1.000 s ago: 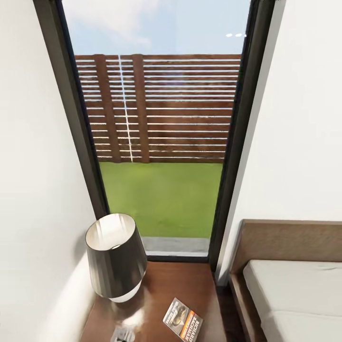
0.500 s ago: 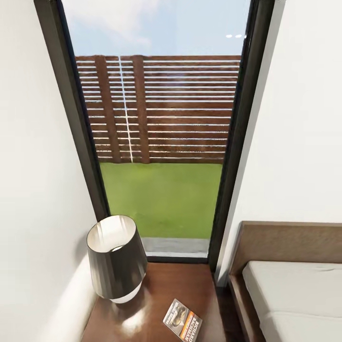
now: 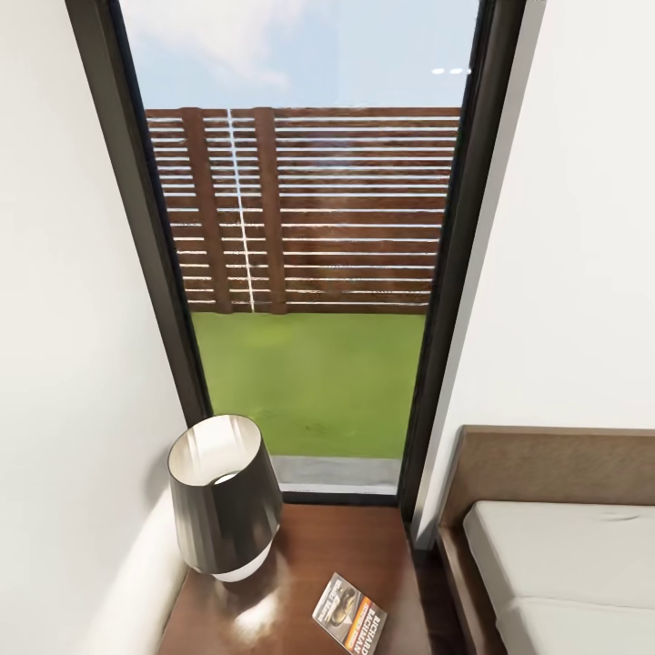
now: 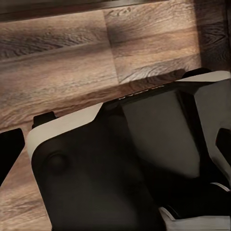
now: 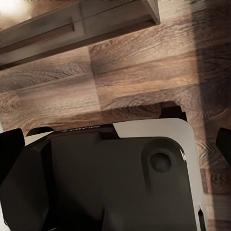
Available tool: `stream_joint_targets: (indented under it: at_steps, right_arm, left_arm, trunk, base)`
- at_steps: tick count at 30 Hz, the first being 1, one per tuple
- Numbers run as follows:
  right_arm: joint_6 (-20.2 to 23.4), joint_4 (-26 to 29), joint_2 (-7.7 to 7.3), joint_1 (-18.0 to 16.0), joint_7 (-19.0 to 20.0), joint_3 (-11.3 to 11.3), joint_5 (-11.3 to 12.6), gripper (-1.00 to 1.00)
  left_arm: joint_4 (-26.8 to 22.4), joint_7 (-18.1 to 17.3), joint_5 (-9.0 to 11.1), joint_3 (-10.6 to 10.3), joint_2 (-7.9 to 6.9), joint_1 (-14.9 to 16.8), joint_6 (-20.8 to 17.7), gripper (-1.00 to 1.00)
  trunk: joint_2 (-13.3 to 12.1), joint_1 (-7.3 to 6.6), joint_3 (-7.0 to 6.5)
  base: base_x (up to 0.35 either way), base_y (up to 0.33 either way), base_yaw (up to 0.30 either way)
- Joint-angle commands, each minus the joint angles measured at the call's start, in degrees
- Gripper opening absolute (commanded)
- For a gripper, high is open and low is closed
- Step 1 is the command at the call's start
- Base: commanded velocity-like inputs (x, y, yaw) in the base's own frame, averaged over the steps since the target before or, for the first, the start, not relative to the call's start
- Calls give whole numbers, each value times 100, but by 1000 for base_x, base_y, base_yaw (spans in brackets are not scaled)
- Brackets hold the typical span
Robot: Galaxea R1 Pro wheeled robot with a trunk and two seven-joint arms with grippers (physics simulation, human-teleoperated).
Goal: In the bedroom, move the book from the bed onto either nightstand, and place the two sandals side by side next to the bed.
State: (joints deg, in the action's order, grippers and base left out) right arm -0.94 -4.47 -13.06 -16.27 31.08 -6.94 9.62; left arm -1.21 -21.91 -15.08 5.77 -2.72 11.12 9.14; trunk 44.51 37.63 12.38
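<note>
The book [image 3: 349, 615], dark with an orange band, lies flat on the nightstand [image 3: 350, 544] near its front right part, with nothing holding it. The bed [image 3: 569, 557] with its pale mattress and brown headboard stands just right of the nightstand. The two sandals are out of view. My left gripper [image 4: 115, 142] hangs open over my own base and the wood floor, its dark fingertips [image 4: 9, 149] at the picture's edges. My right gripper [image 5: 115, 142] is open the same way, fingertips [image 5: 8, 144] wide apart and nothing between them.
A dark table lamp [image 3: 224, 497] stands on the nightstand's left half, close to the white wall [image 3: 64, 409]. A tall dark-framed window [image 3: 309, 273] behind it looks onto grass and a slatted fence. A low dark wooden edge [image 5: 72, 26] runs above the plank floor.
A pale grey object at the nightstand's front edge one second ago has left the head view. The whole picture has shifted slightly downward, so the camera moved. The book has stayed put.
</note>
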Motion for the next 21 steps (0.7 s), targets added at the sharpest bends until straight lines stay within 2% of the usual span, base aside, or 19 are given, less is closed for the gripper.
stream_joint_targets:
  at_steps: [1, 21]
  right_arm:
    - [-9, -22, -3, -9, 27, -44, 13, 100]
    - [-32, -19, 3, -8, 14, -44, 13, 100]
  left_arm:
    - [2, -12, -60, 51, -3, -1, 24, 100]
    - [-8, 10, -28, 75, -4, -19, 35, 100]
  trunk:
    - [7, 1, 8]
    - [7, 1, 8]
  base:
    - [0, 0, 0]
    - [0, 0, 0]
